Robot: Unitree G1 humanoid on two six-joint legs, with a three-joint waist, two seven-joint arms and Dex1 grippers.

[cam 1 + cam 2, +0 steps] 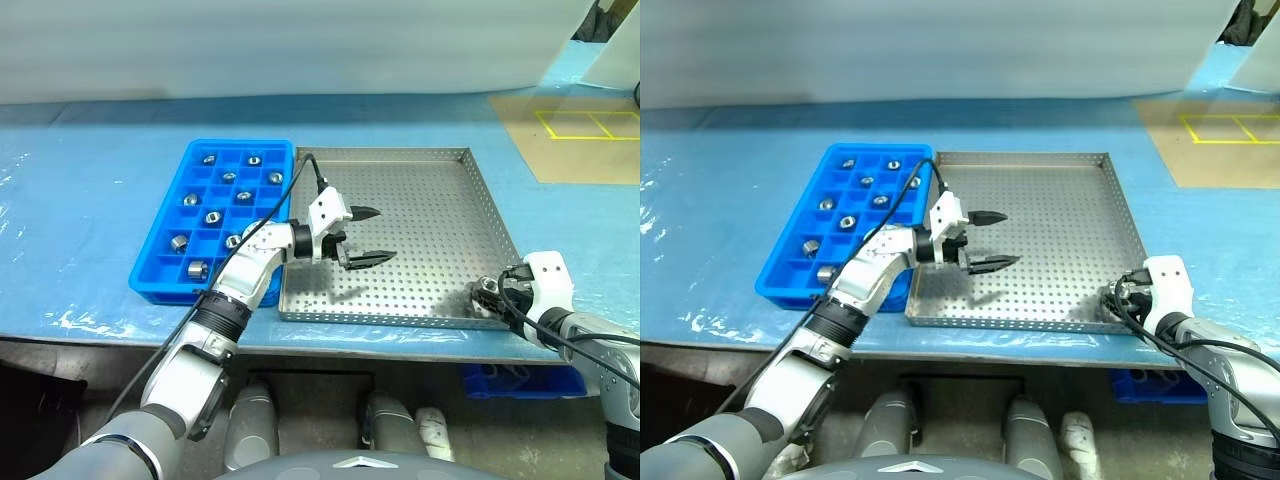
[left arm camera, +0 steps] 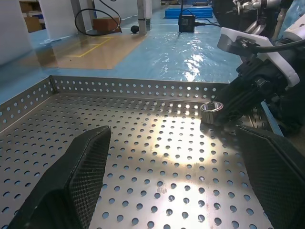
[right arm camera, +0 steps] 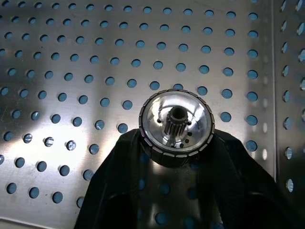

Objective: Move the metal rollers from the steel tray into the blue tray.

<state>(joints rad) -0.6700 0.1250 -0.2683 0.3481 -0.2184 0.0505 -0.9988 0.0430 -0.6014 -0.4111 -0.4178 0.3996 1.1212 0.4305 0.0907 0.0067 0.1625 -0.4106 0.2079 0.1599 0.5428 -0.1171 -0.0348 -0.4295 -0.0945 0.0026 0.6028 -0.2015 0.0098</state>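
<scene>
right gripper (image 1: 487, 293): our fingers are closed around one of the metal rollers (image 3: 177, 125) at the near right corner of the steel tray (image 1: 420, 190).
left gripper (image 1: 366, 236): our fingers are spread wide and hold nothing, level over the steel tray's left part, pointing right.
blue tray (image 1: 160, 262): just left of the steel tray; we see rollers lying singly in several of its compartments.

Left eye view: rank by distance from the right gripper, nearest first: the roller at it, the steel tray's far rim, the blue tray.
1. Shiny metal roller: between the right gripper's black fingers, at the perforated steel tray's near right corner.
2. Steel tray's far rim: beyond it, away from the robot.
3. Bright blue compartment tray: farthest, past the steel tray's left edge.
</scene>
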